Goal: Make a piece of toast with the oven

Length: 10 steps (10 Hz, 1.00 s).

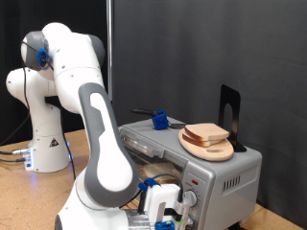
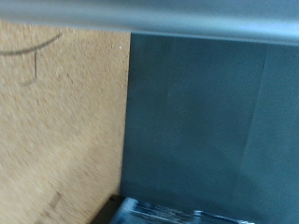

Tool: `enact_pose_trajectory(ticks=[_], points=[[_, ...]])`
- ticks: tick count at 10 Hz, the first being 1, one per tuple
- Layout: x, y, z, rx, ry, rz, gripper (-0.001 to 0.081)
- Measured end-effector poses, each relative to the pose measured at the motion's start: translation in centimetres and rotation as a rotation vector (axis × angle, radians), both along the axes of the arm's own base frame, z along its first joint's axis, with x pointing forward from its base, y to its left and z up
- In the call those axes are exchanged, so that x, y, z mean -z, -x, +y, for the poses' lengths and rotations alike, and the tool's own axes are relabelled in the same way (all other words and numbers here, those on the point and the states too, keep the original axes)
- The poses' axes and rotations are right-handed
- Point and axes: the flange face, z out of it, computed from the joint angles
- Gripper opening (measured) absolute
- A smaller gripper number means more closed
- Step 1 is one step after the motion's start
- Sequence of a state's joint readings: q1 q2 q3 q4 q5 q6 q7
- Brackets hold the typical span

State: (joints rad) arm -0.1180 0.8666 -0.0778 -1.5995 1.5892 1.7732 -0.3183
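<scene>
The silver toaster oven (image 1: 223, 165) stands at the exterior view's right, with a round knob (image 1: 232, 182) on its front. Pale bread with a tan crust (image 1: 207, 132) lies on a round wooden plate (image 1: 213, 149) on top of the oven; it is a stack of two slices. My gripper (image 1: 163, 207) hangs low at the oven's front, at the exterior view's bottom, with nothing seen in it. My arm hides part of the oven's opening. The wrist view is blurred and shows no fingers and no bread.
A blue object (image 1: 160, 121) and a black upright stand (image 1: 228, 113) sit on the oven top. The wrist view shows a tan board (image 2: 56, 131) beside a dark grey surface (image 2: 215, 121). A black curtain hangs behind.
</scene>
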Motion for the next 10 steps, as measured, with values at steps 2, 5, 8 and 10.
enact_pose_trajectory(ticks=[2, 5, 8, 10], points=[[-0.3, -0.2, 0.4, -0.011, 0.003, -0.233, 0.0000], [-0.1, 0.0, 0.1, -0.002, -0.018, -0.162, 0.0000], [-0.4, 0.0, 0.1, -0.002, -0.016, -0.128, 0.0000], [-0.5, 0.0, -0.8, 0.013, -0.022, -0.134, 0.0000]])
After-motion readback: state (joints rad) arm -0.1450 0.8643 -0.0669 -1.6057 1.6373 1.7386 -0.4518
